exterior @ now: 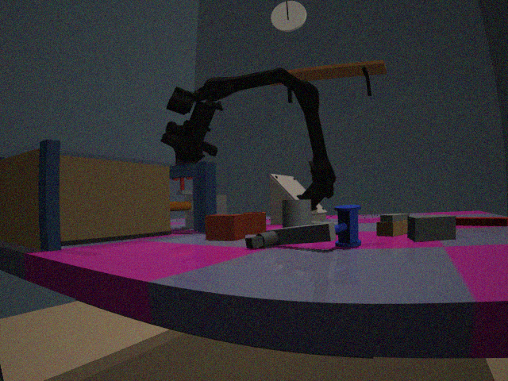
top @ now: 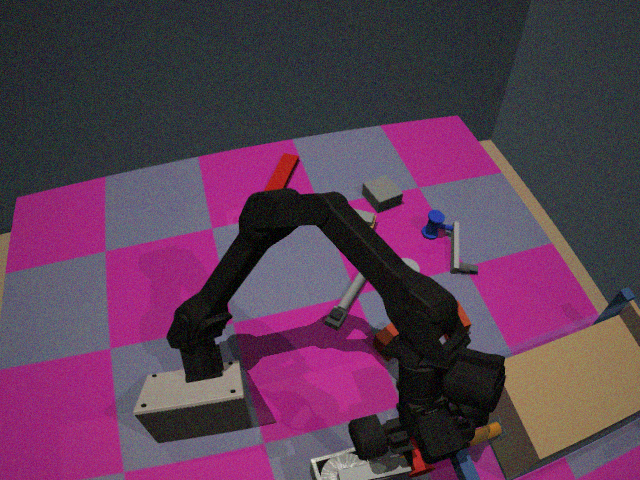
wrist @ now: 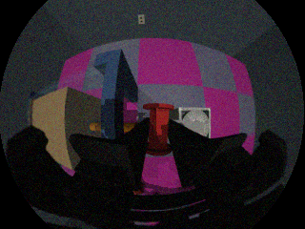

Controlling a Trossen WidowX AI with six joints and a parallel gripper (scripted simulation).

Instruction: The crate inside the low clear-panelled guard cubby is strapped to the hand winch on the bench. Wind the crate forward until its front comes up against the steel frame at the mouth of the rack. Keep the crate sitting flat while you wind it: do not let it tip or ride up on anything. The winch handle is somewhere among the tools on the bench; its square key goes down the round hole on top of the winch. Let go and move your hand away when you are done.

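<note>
My gripper (wrist: pixel 158 121) is shut on an upright red spool-shaped grip (wrist: pixel 159 131) (top: pixel 420 465) (exterior: pixel 182 183), low beside the steel frame. What lies under the grip is hidden by the fingers. A pale box with a round ribbed disc (top: pixel 341 467) (wrist: pixel 195 121), possibly the winch, is beside it. The tan crate (top: pixel 573 382) (exterior: pixel 114 197) (wrist: pixel 54 119) sits flat in the cubby, its front a little behind the blue steel frame (exterior: pixel 205 197) (wrist: pixel 111 95). An orange rod (top: pixel 485 432) (exterior: pixel 180 205) shows between crate and frame. A grey crank with a blue spool grip (top: pixel 434 222) (exterior: pixel 348 225) lies on the bench.
Orange-red blocks (top: pixel 387 335) (exterior: pixel 223 226) lie between arm and cubby. A grey bar tool (top: pixel 351 291) lies under the arm. A grey block (top: pixel 382 192) (exterior: pixel 431 228) and a red bar (top: pixel 281 171) (exterior: pixel 482 221) lie farther back. A blue corner post (exterior: pixel 49 194) stands at the cubby's side.
</note>
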